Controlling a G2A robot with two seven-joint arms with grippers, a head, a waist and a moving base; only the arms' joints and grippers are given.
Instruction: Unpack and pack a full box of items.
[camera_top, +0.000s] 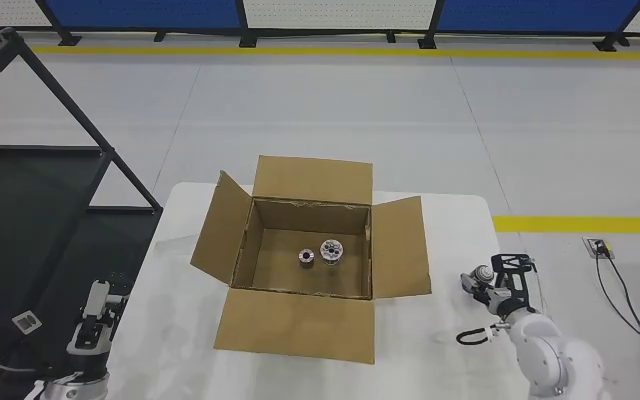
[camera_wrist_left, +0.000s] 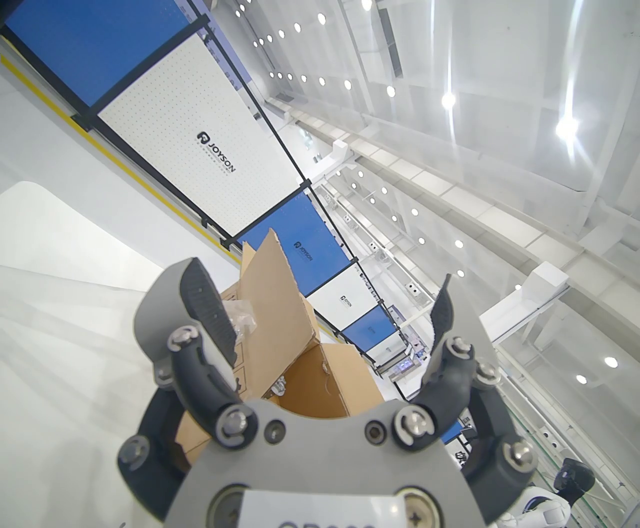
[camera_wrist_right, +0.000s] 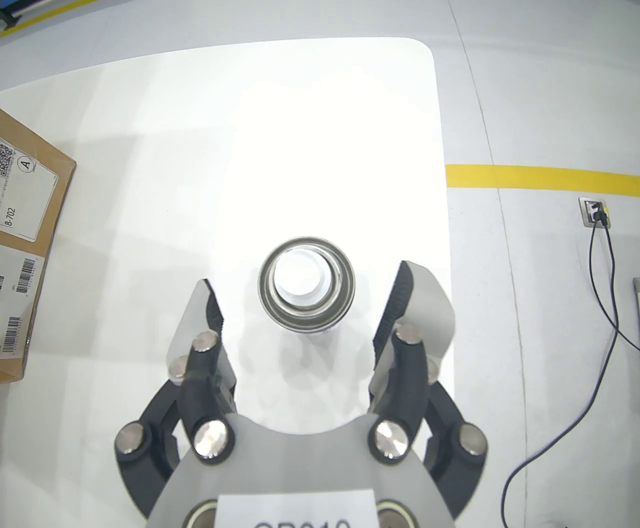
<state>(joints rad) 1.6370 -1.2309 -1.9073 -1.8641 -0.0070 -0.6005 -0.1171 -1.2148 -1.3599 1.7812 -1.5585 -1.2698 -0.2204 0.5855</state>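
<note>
Metal can (camera_wrist_right: 306, 285) stands upright on the bench (camera_wrist_right: 320, 125), at 3 o'clock from the cardboard box (camera_top: 300, 325), untouched inside the open right end effector (camera_wrist_right: 306, 275). It looks rigid, smooth and probably slippery, so grip squarely mid-wall; left end effector (camera_wrist_left: 320, 275) gapes empty

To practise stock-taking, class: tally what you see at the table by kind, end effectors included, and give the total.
Cardboard box: 1
Round metal items: 3 (two in the box, one on the table)
End effectors: 2 (left end effector, right end effector, both open)
Total: 6
</note>
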